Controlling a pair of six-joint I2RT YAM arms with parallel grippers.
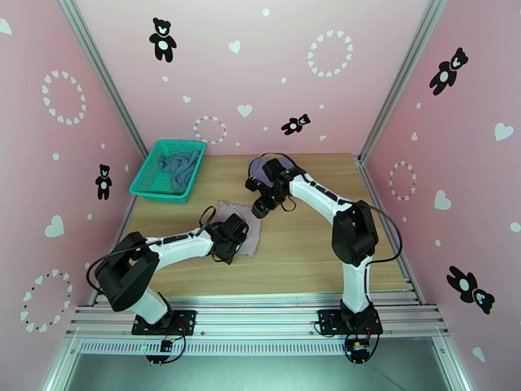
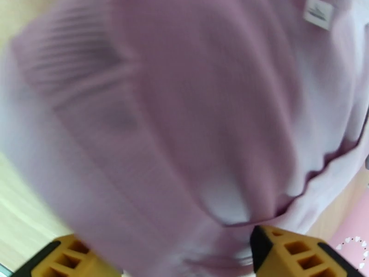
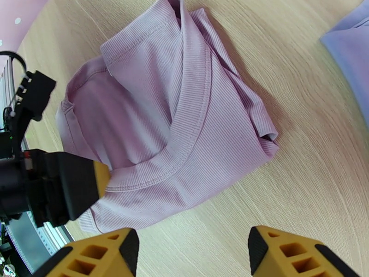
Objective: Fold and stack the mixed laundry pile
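Roughly a third along, by my reading: the pale mauve garment (image 3: 184, 116) lies loosely half-folded on the surface (image 1: 312, 255), just right of the green basket (image 1: 156, 195) and nearer the arms, its edges not yet squared. The grey-lavender garment (image 1: 259, 167) sits further right of the basket, partly under the right arm; whether it is properly folded I cannot tell. The grey-blue top (image 1: 179, 167) lies inside the basket, unfolded. The left end effector (image 2: 182, 257) hangs spread close over the mauve cloth, and the right end effector (image 3: 191, 255) hovers spread beside it, holding nothing. No stack exists yet
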